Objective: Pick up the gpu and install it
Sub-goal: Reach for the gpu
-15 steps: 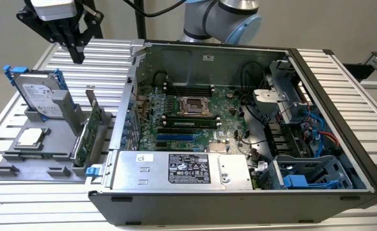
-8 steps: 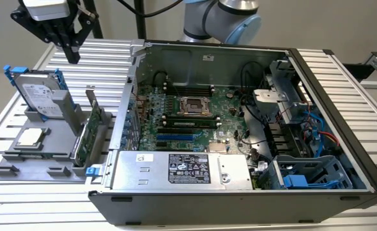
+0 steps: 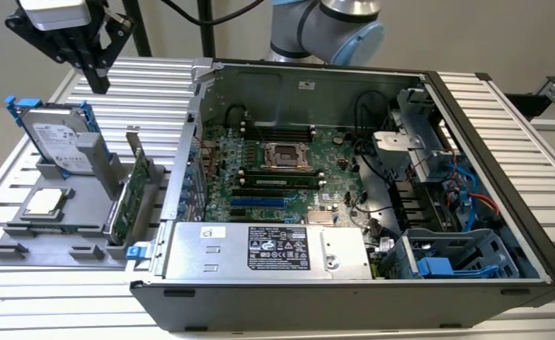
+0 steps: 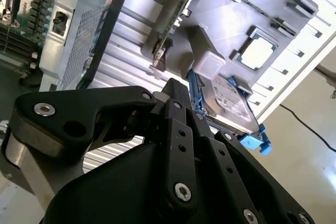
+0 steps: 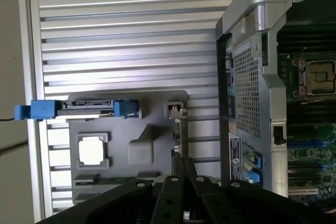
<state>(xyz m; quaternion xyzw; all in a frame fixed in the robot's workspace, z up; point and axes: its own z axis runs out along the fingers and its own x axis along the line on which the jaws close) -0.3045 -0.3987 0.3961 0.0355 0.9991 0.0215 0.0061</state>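
The gpu [image 3: 139, 190] stands on edge in a grey holder [image 3: 32, 239] on the exterior view's left, green board showing, just beside the open computer case [image 3: 490, 166]. My gripper [image 3: 100, 85] hangs high above the table behind the holder, fingers pressed together with nothing between them, well clear of the card. In the first wrist view the gpu [image 5: 177, 129] appears edge-on with its silver bracket, just past my gripper [image 5: 184, 163]. The second wrist view shows the gpu [image 4: 176, 17] edge-on beyond my gripper [image 4: 173, 85].
A silver hard drive [image 3: 60, 140] with blue rails stands upright in the same holder, and a square CPU chip [image 3: 45, 203] lies flat in front of it. Inside the case lie the motherboard [image 3: 277, 170], a power supply [image 3: 263, 249] and cables on the exterior view's right.
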